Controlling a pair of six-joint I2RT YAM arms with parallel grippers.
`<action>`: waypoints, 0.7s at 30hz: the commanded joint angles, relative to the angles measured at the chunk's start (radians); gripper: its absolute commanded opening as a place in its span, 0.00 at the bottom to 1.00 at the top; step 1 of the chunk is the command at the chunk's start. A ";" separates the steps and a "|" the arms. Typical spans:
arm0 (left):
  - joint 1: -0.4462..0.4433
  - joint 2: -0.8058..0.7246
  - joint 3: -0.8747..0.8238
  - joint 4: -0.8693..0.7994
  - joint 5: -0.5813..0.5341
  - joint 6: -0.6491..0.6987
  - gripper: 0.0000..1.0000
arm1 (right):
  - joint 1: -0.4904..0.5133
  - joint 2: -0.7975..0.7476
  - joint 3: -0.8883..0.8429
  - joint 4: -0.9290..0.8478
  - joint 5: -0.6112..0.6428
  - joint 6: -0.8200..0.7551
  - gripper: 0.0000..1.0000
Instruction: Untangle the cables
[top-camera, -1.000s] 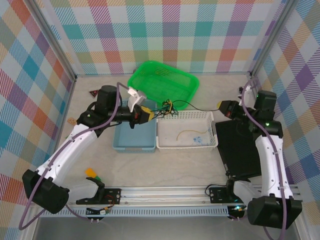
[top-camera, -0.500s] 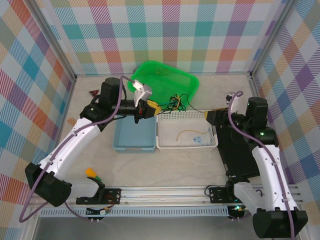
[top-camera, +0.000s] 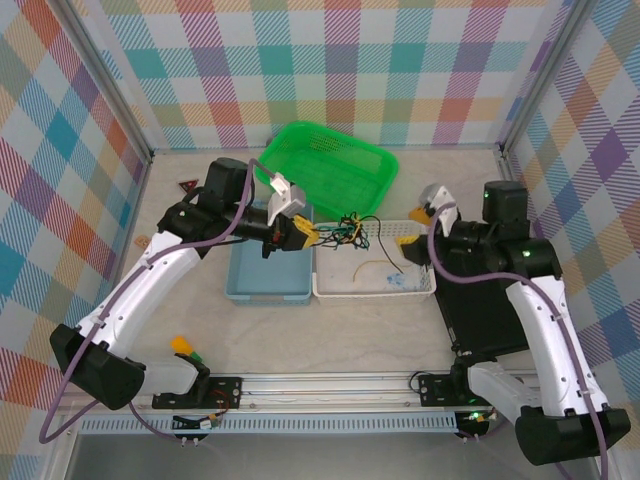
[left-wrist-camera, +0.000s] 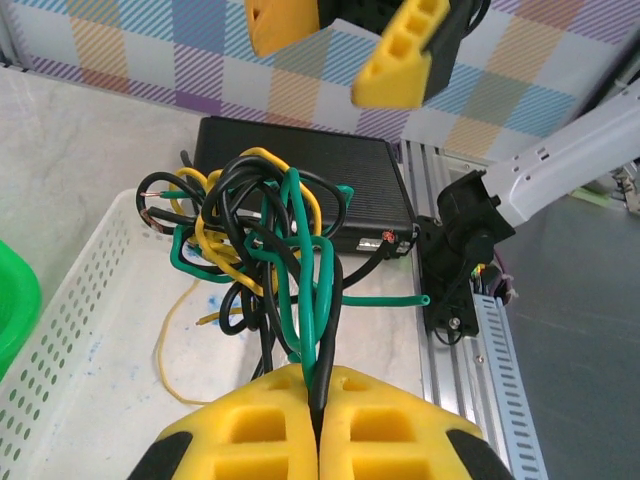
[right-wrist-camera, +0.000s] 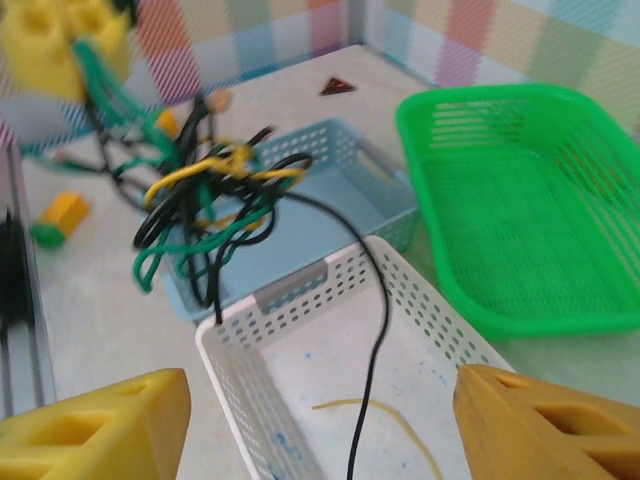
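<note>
At frame centre, a white basket (top-camera: 372, 292) holds a loose yellow wire (top-camera: 372, 267); a blue basket (top-camera: 265, 290) sits to its left. Just above, the left gripper (top-camera: 300, 232) is clamped on the cables (top-camera: 345, 230), a black, green and yellow knot over the white basket's upper-left corner. Right of it, the right gripper (top-camera: 418, 222) gapes, holding nothing. A green basket (top-camera: 330, 160) lies behind.

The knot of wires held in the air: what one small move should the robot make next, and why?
Probably move the right gripper forward and close it on the black wire hanging from the tangle into the white basket. The left gripper is shut on the tangle and holds it up; the right one is open and faces that loose strand.
</note>
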 joint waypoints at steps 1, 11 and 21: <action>-0.007 -0.015 0.028 -0.052 0.050 0.075 0.00 | 0.020 0.019 -0.006 -0.058 -0.031 -0.357 0.72; -0.007 -0.053 -0.026 -0.048 0.057 0.100 0.00 | 0.155 0.165 0.040 0.044 0.087 -0.375 0.62; -0.008 -0.062 -0.034 -0.042 0.070 0.099 0.00 | 0.243 0.235 0.020 0.237 0.171 -0.256 0.45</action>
